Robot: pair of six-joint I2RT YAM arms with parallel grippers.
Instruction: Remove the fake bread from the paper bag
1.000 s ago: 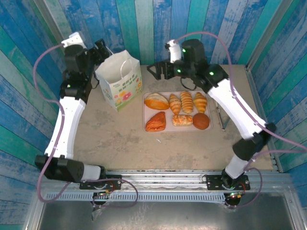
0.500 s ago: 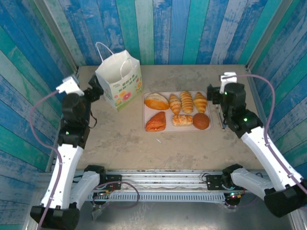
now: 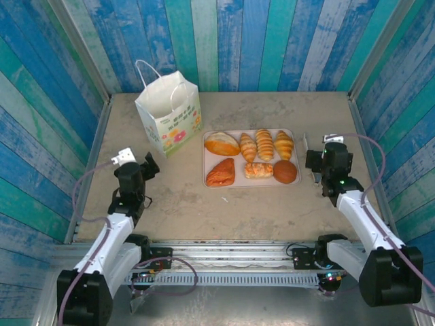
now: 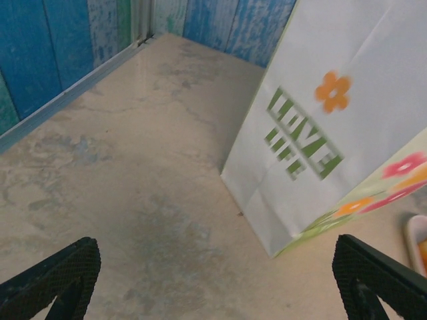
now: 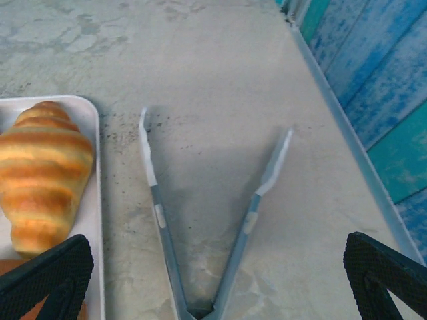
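Note:
The white paper bag (image 3: 170, 117) stands upright at the back left, its top open onto a white inside. In the left wrist view the paper bag (image 4: 347, 133) shows green letters and printed flowers. Several pieces of fake bread (image 3: 257, 147) lie on a pale pink tray (image 3: 207, 159) to the bag's right. One croissant (image 5: 43, 180) shows on the tray's edge (image 5: 94, 133). My left gripper (image 3: 147, 166) (image 4: 213, 280) is open over bare table, in front of the bag and apart from it. My right gripper (image 3: 317, 163) (image 5: 217, 273) is open, right of the tray.
Grey-blue tongs (image 5: 157, 213) lie spread on the table under the right gripper, beside the tray. Blue plank walls (image 3: 231, 41) with a metal rail at their foot close the table on three sides. The tray's corner (image 4: 415, 233) peeks past the bag.
Both arms have drawn back from the far side toward the near edge. The left gripper left the bag's side, and the right gripper came away from behind the tray. Both stayed open.

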